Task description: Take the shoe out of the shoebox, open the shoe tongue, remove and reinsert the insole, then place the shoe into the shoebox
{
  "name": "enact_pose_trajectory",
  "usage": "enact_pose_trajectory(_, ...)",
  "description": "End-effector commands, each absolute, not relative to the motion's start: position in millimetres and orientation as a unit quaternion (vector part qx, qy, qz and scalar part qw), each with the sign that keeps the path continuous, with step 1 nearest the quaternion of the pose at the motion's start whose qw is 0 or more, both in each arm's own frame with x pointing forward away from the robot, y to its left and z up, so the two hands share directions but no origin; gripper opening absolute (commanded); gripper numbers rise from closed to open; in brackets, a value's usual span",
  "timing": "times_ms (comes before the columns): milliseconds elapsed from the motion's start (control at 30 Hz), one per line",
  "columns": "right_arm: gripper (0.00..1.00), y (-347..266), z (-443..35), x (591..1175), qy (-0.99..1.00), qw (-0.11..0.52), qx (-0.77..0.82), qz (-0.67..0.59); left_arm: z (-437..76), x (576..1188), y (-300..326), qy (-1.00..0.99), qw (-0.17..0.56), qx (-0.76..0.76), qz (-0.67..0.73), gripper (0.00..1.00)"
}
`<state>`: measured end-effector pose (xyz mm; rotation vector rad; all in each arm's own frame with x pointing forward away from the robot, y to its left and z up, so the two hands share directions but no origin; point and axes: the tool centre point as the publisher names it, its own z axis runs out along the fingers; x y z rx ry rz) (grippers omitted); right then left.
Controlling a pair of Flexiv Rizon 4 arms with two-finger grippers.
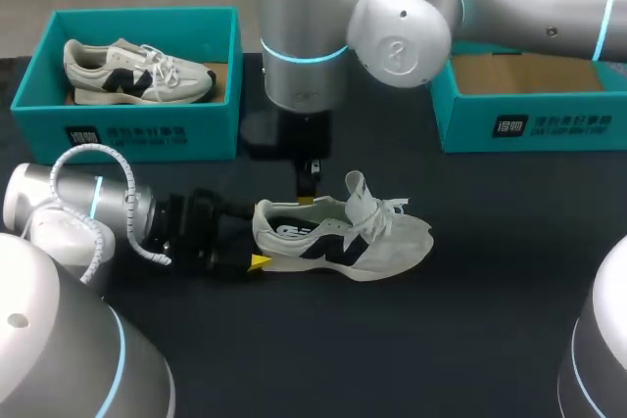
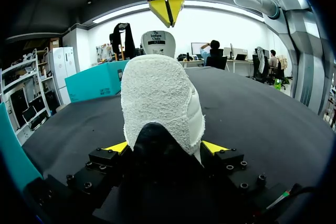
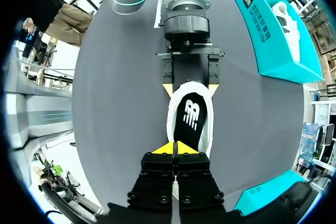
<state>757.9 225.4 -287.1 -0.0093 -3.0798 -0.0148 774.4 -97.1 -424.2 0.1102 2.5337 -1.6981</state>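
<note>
While the left hand [image 2: 165, 148] clamps the heel of the sneaker [image 1: 343, 237] at the middle of the counter [image 1: 470, 320], right hand [image 3: 175, 149] just above its opening, fingertips together, empty.

Dark print, too small to be read, is seen on the front walls of the ten o'clock shoebox [image 1: 127, 134] and the two o'clock shoebox [image 1: 549, 124]. A white logo is carried on the insole [image 3: 191, 116] inside the shoe [image 1: 343, 242].
</note>
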Motion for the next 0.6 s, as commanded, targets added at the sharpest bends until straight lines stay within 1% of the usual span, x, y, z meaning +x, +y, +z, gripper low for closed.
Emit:
enact_pose_trajectory(33, 0.0, 229, -299, 762, -0.999, 0.039, -0.014, 0.032, -426, 774, -97, 0.83, 0.045, 0.036, -0.554, 0.0)
enact_pose_trajectory(467, 0.0, 220, -333, 774, -0.997, 0.038, -0.036, 0.054, -426, 774, -97, 0.83, 0.045, 0.036, -0.554, 0.0)
enact_pose_trajectory(567, 0.0, 220, -340, 780, -0.998, 0.021, -0.034, 0.056, -426, 774, -97, 0.83, 0.045, 0.036, -0.554, 0.0)
enact_pose_trajectory(600, 0.0, 221, -342, 783, -0.997, 0.025, -0.034, 0.066, -426, 774, -97, 0.83, 0.045, 0.036, -0.554, 0.0)
